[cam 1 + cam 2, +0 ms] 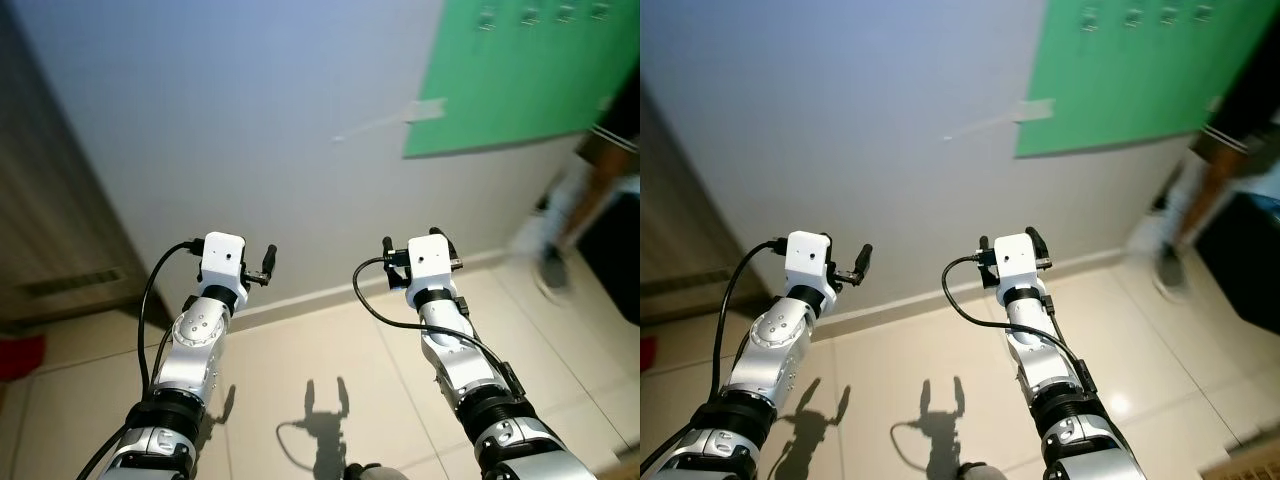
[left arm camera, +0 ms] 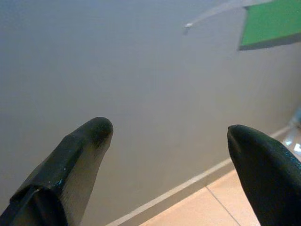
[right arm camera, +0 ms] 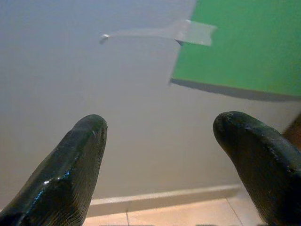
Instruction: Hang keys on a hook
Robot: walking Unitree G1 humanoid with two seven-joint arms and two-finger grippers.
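Hooks point(image 1: 527, 16) dot a green board point(image 1: 520, 80) on the grey wall point(image 1: 250, 120).

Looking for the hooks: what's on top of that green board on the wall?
The green board carries a row of small metal hooks near its upper edge. No keys visible on them; blur hides detail.

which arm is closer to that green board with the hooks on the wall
Right. The right gripper, open and empty, faces the green board, which hangs toward the robot's right; the left gripper faces mostly bare wall.

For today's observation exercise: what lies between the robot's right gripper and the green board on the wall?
In the right wrist view, between the open right gripper and the green board lies bare grey wall, plus a tape strip at the board's corner.
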